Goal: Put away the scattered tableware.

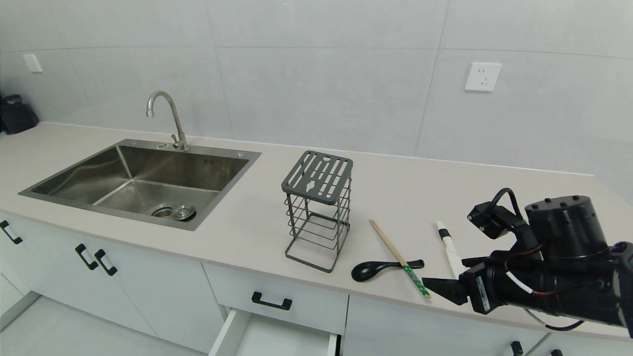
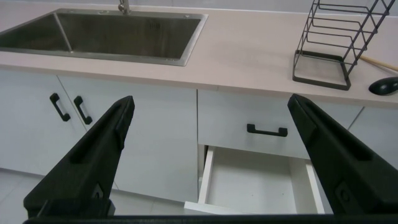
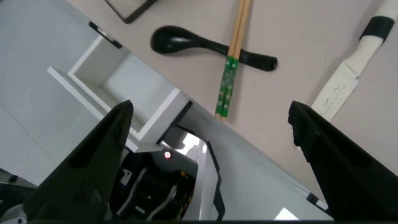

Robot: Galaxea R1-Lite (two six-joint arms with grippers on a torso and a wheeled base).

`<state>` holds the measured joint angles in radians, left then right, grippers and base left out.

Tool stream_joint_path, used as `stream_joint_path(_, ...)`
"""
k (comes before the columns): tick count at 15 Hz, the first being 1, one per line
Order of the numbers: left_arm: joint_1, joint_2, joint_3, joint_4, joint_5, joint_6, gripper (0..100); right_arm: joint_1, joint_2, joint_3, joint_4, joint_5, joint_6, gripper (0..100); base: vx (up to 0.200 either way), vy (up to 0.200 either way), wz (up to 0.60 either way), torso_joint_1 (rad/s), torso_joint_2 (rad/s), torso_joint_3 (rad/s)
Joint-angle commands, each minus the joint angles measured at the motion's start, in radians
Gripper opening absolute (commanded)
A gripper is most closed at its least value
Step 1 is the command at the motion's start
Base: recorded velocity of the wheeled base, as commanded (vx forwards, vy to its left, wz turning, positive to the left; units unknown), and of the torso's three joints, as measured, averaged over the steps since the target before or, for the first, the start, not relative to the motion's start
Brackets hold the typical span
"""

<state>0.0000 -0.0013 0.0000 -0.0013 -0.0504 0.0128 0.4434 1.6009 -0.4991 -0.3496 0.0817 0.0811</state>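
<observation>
Desk: pale beige countertop (image 1: 237,232) over white cabinet fronts with black handles, against a grey tiled wall.
Sink: rectangular stainless steel basin (image 1: 74,175) set into the desk at the far left, with a curved steel tap (image 1: 168,116) at its back rim.
Left gripper: black gripper (image 2: 211,102) held in front of the cabinets, facing the drawer fronts; jaws spread wide, holding nothing.
Drawer: white drawer (image 2: 258,186) pulled open under the desk, below the rack, beneath a closed drawer front with a black handle.
Rack: dark grey wire rack with a slotted top plate (image 1: 317,212), upright at mid-desk, right of the sink and well apart from it.
Spoon: black spoon (image 1: 368,270) lying flat just right of the rack's base, bowl towards the rack, handle pointing right.
Chopsticks: pair of wooden chopsticks with green patterned ends (image 1: 395,253) laid side by side across the spoon's handle, touching it; the green ends reach the desk's front edge.
Utensil: slender white utensil with a black band (image 1: 447,242), flat on the desk right of the chopsticks, apart from them; its near end is hidden behind the right arm.
Right gripper: black gripper (image 3: 208,118) level with the desk's front edge, just right of the chopsticks' green ends; jaws spread wide, holding nothing.
Socket: white wall socket (image 1: 482,76) on the tiles above the right end of the desk.
</observation>
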Motion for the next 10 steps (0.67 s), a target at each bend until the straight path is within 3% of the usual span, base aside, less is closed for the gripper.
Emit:
stream_joint_path(1, 0.0, 0.001, 0.0, 0.0, 0.0, 0.001, 100, 0.014, 0.062, 0.005, 0.0, -0.043, -0.001, 100, 0.0, 0.0, 0.0, 0.0, 0.0, 0.0)
stream_joint_path(10, 0.0, 0.001, 0.0, 0.0, 0.0, 0.001, 100, 0.077, 0.251, -0.013, -0.129, -0.103, 0.002, 100, 0.0, 0.0, 0.0, 0.0, 0.0, 0.0)
